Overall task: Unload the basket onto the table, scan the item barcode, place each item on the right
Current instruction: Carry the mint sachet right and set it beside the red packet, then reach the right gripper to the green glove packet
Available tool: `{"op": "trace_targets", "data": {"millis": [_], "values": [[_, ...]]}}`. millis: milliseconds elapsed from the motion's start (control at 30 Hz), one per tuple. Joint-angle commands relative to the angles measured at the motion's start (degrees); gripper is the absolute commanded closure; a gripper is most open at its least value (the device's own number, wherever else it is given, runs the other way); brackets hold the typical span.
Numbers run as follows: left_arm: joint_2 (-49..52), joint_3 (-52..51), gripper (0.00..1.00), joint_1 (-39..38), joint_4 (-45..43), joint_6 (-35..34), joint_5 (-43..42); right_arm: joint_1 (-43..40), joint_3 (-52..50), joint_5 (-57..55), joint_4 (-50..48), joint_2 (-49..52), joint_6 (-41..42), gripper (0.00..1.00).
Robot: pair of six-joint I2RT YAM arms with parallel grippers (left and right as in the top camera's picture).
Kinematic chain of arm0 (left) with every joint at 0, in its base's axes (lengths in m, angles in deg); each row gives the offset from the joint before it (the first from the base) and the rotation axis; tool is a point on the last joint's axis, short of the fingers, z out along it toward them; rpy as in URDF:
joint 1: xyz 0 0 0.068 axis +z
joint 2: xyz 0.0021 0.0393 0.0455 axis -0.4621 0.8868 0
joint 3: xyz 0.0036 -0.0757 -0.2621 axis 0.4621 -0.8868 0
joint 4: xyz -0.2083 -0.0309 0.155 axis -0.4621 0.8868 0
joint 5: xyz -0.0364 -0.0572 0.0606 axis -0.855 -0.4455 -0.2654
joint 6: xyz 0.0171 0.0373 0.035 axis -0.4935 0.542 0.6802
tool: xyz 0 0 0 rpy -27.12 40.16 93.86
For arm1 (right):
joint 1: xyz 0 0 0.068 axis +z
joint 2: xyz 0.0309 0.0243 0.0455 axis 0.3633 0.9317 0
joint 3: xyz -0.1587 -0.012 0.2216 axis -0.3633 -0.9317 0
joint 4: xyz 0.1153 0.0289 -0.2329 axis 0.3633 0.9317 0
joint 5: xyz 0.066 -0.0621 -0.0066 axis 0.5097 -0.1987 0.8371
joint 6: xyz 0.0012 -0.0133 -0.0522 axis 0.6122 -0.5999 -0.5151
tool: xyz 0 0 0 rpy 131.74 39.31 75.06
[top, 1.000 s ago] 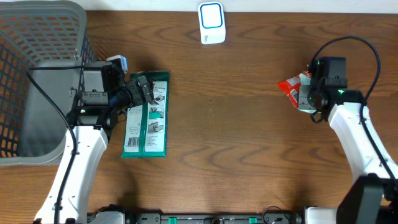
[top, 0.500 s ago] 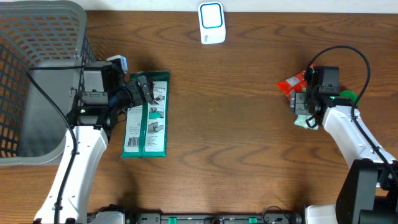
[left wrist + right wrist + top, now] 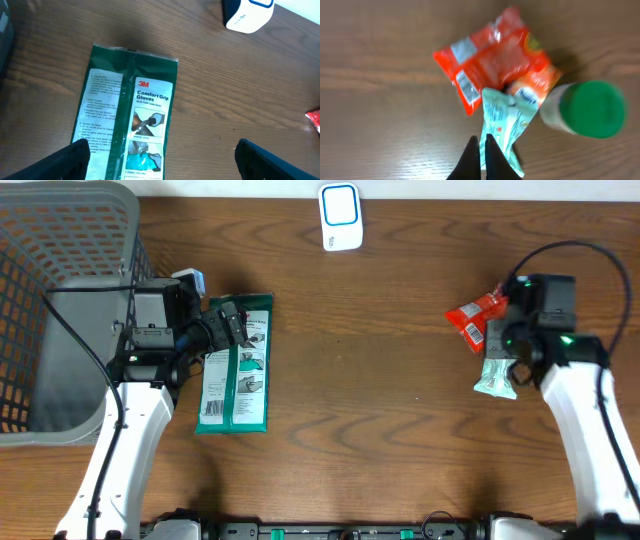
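Right pincer (image 3: pixel 481 150) clenched, fingertips together in the air well above a pale mint plastic pouch (image 3: pixel 507 120). Pouch lies on the brown wooden table (image 3: pixel 380 380), touching a red foil snack packet (image 3: pixel 490 65), beside a green-capped bottle (image 3: pixel 590 110). Left pincer (image 3: pixel 162 157) released wide above a flat green glove pack (image 3: pixel 125 115). White-and-blue scanner box (image 3: pixel 340 218) at far table edge.

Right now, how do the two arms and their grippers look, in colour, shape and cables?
Both have white, rounded links: left arm, right arm. Each wrist carries a boxy black housing with a thin black cable looping from it. The left gripper's fingers look broad and dark; the right gripper's are slim, black and tapering.
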Motion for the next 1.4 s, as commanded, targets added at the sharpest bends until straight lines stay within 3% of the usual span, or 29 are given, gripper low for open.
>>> {"op": "trace_targets", "data": {"millis": [0, 33, 67, 100, 133, 200, 233, 467, 533, 567, 633, 667, 733, 900, 1167, 1367], "values": [[-0.3, 0.4, 0.07, 0.2, 0.1, 0.7, 0.4, -0.8, 0.9, 0.8, 0.7, -3.2, 1.3, 0.99], [-0.3, 0.4, 0.07, 0.2, 0.1, 0.7, 0.4, -0.9, 0.9, 0.8, 0.9, -3.5, 1.2, 0.92], [-0.3, 0.4, 0.07, 0.2, 0.1, 0.7, 0.4, -0.9, 0.9, 0.7, 1.1, -3.7, 1.2, 0.77], [-0.3, 0.4, 0.07, 0.2, 0.1, 0.7, 0.4, -1.0, 0.9, 0.7, 1.3, -3.7, 1.0, 0.55], [-0.3, 0.4, 0.07, 0.2, 0.1, 0.7, 0.4, -1.0, 0.9, 0.7, 1.4, -3.6, 1.0, 0.52], [-0.3, 0.4, 0.07, 0.2, 0.1, 0.7, 0.4, -1.1, 0.9, 0.7, 1.3, -3.6, 1.0, 0.93], [-0.3, 0.4, 0.07, 0.2, 0.1, 0.7, 0.4, -1.1, 0.9, 0.7, 1.2, -3.6, 1.0, 0.99], [-0.3, 0.4, 0.07, 0.2, 0.1, 0.7, 0.4, -2.3, 0.9, 0.9, 1.1, -3.6, 1.1, 0.99], [-0.3, 0.4, 0.07, 0.2, 0.1, 0.7, 0.4, -2.2, 0.9, 2.7, 0.9, -3.7, 1.0, 0.67], [-0.3, 0.4, 0.07, 0.2, 0.1, 0.7, 0.4, -2.1, 0.9, 4.3, 0.6, -3.7, 1.0, 0.57], [-0.3, 0.4, 0.07, 0.2, 0.1, 0.7, 0.4, -2.1, 0.9, 9.5, -0.2, -3.7, 1.0, 0.46], [-0.3, 0.4, 0.07, 0.2, 0.1, 0.7, 0.4, -2.1, 0.9, 12.3, -0.5, -3.7, 1.0, 0.36], [-0.3, 0.4, 0.07, 0.2, 0.1, 0.7, 0.4, -2.0, 0.9, 18.9, -1.1, -3.7, 1.1, 0.30], [-0.3, 0.4, 0.07, 0.2, 0.1, 0.7, 0.4, 0.9, 0.9, 31.3, -2.3, -3.6, 1.1, 0.01], [-0.3, 0.4, 0.07, 0.2, 0.1, 0.7, 0.4, 12.1, 0.9, 37.3, -4.3, -3.2, 8.8, 0.01], [-0.3, 0.4, 0.07, 0.2, 0.1, 0.7, 0.3, 22.2, 0.9, 32.5, -7.3, -0.1, 16.5, 0.24]]}}
